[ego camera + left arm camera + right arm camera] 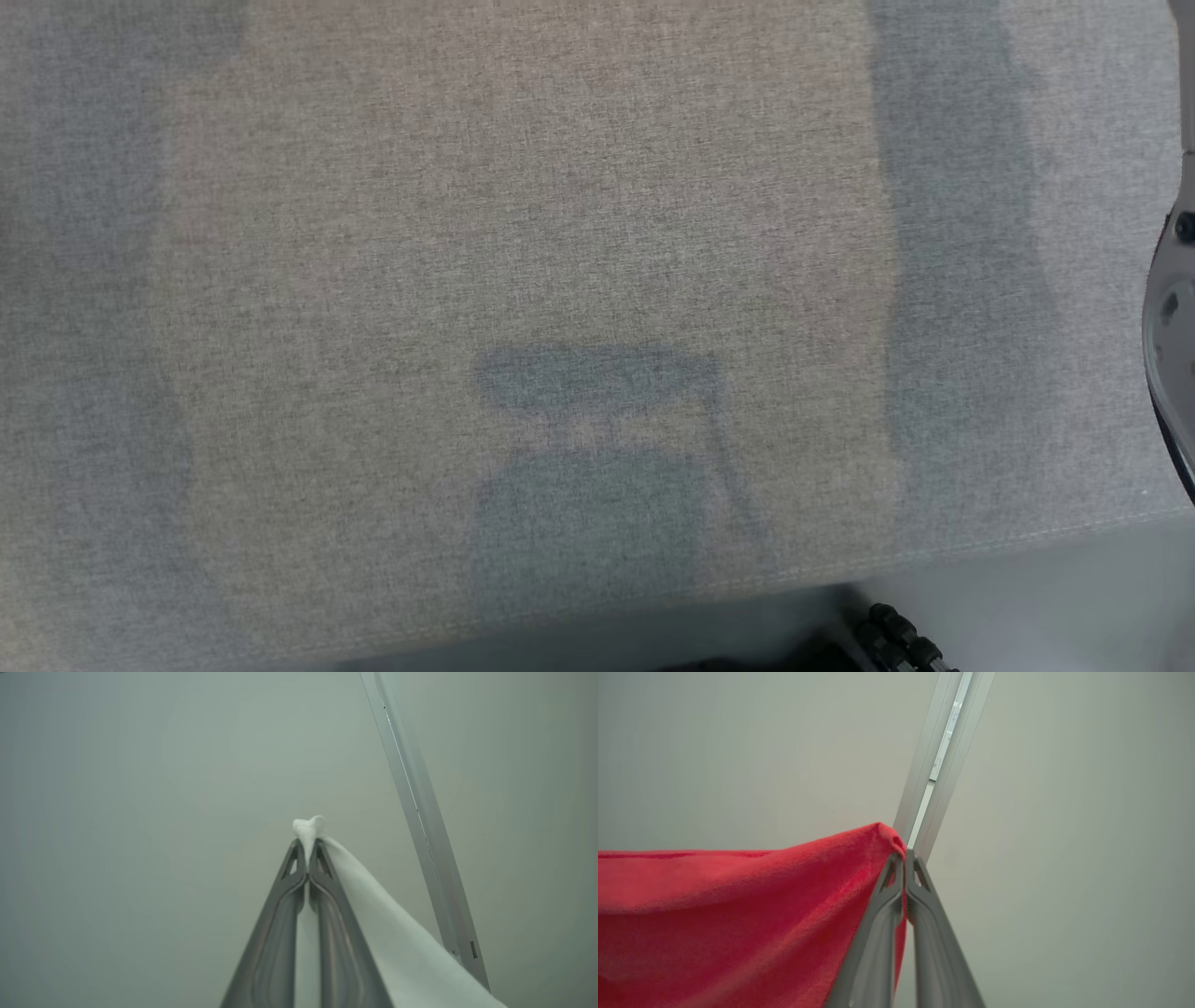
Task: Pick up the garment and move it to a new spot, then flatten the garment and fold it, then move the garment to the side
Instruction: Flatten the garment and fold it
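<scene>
Left end effector [308, 846] pinching garment [397, 933] (pale side), right end effector [903, 857] the red side, rail [416, 812] behind

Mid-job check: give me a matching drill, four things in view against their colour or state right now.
Things:
1. left gripper
2. right gripper
3. table
4. rail

States:
a. grey woven cover, shadowed
b. shut on the garment where it shows red
c. silver, slanting
d. shut on the garment where it shows white

Pairs: 1-d; 2-b; 3-a; 4-c
</scene>
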{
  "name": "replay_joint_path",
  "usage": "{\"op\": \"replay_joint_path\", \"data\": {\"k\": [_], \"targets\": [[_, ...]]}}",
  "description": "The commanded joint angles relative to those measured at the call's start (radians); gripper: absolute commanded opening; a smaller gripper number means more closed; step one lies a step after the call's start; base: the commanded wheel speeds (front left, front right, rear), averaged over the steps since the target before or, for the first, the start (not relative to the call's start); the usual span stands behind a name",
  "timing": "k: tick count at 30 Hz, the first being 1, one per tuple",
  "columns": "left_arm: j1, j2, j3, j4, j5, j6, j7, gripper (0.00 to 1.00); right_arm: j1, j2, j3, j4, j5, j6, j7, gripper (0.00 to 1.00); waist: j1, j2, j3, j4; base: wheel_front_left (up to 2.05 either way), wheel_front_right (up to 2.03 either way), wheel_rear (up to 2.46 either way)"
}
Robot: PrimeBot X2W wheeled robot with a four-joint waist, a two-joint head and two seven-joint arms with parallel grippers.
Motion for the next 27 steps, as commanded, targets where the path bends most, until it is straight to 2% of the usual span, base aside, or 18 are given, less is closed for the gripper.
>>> {"op": "replay_joint_path", "data": {"k": [1,8,13,16,20,22,24,27], "targets": [[0.036,0.004,0.000,-0.012,-0.002,-0.001,-0.005,0.00,0.026,-0.017,0.025,-0.009,0.010,-0.002,-0.002,0.00,0.0000,0.0000,0.015,0.009,0.00,0.00,0.00],[0.284,0.022,0.017,-0.137,-0.045,0.037,-0.004,0.00,0.165,-0.107,0.227,-0.041,0.129,-0.002,-0.002,0.00,0.0000,0.0000,-0.044,0.037,0.00,0.00,0.00],[0.551,0.025,0.042,-0.300,-0.093,0.098,0.000,0.00,0.304,-0.179,0.350,-0.104,0.254,-0.002,0.040,0.00,0.0000,0.0000,-0.139,0.053,0.00,0.00,0.00],[0.719,0.044,0.039,-0.399,-0.112,0.133,0.016,0.00,0.408,-0.214,0.380,-0.167,0.364,-0.002,0.124,0.00,0.0000,0.0000,-0.198,0.061,0.00,0.00,0.00],[0.960,0.023,0.016,-0.492,-0.158,0.179,0.040,0.00,0.583,-0.271,0.397,-0.274,0.511,-0.002,0.282,0.00,0.0000,0.0000,-0.282,0.077,0.00,0.00,0.00],[1.072,0.007,0.009,-0.527,-0.187,0.205,0.043,0.00,0.674,-0.304,0.402,-0.335,0.545,-0.002,0.349,0.00,0.0000,0.0000,-0.319,0.080,0.00,0.00,0.00],[1.175,-0.008,0.003,-0.549,-0.206,0.230,0.040,0.00,0.760,-0.344,0.402,-0.389,0.531,-0.002,0.404,0.00,0.0000,0.0000,-0.350,0.082,0.00,0.00,0.00],[1.257,-0.027,0.000,-0.567,-0.223,0.255,0.032,0.00,0.844,-0.362,0.378,-0.438,0.521,-0.002,0.449,0.00,0.0000,0.0000,-0.377,0.086,0.00,0.00,0.00]]}}
